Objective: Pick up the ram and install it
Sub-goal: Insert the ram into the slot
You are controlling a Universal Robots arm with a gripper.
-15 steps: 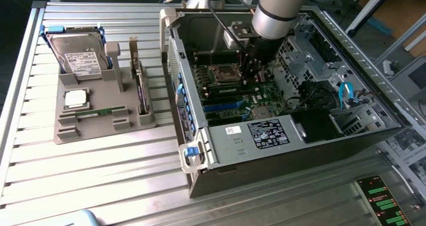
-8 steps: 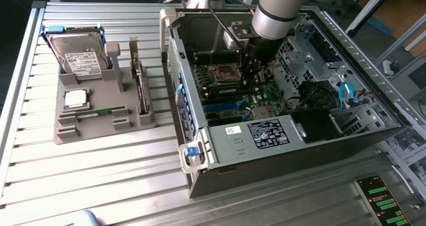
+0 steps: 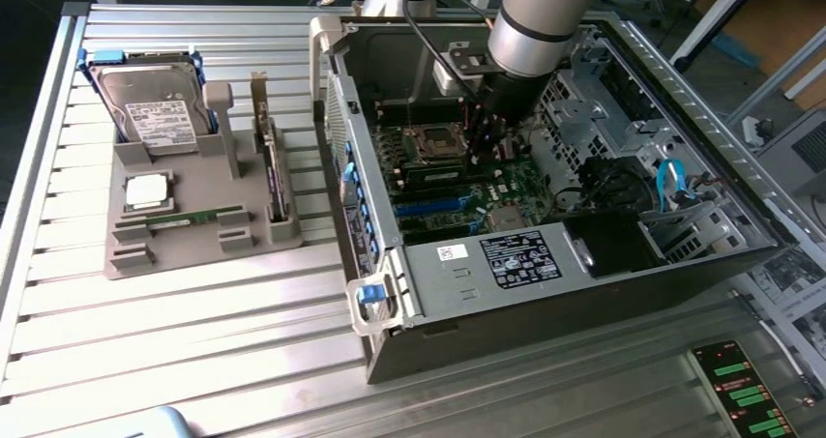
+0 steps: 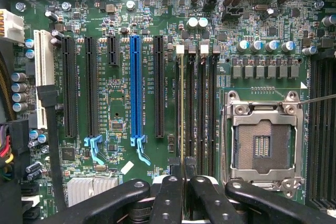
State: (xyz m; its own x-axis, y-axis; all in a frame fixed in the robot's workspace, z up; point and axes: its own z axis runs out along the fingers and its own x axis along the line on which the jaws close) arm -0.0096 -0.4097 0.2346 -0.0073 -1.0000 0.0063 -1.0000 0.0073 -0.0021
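Arm (image 3: 540, 13): thick silver-grey tube, dark band around lower end, rounded grey joint housings further up from hand. Black cylindrical wrist section just behind hand. Thin black cable (image 3: 410, 22) alongside arm. Hand (image 4: 182, 169): glossy black, bar-like linkage fingers (image 4: 169, 195) with rounded ends, round pivot screws (image 4: 138, 184) at joints.

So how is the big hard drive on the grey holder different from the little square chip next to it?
The hard drive is much bigger than the processor chip. The hard drive is a rectangle; the chip is square. The hard drive wears a white printed label and blue side rails, while the chip's top is plain metal. Both are silvery, and both sit in the grey holder on the exterior view's left.
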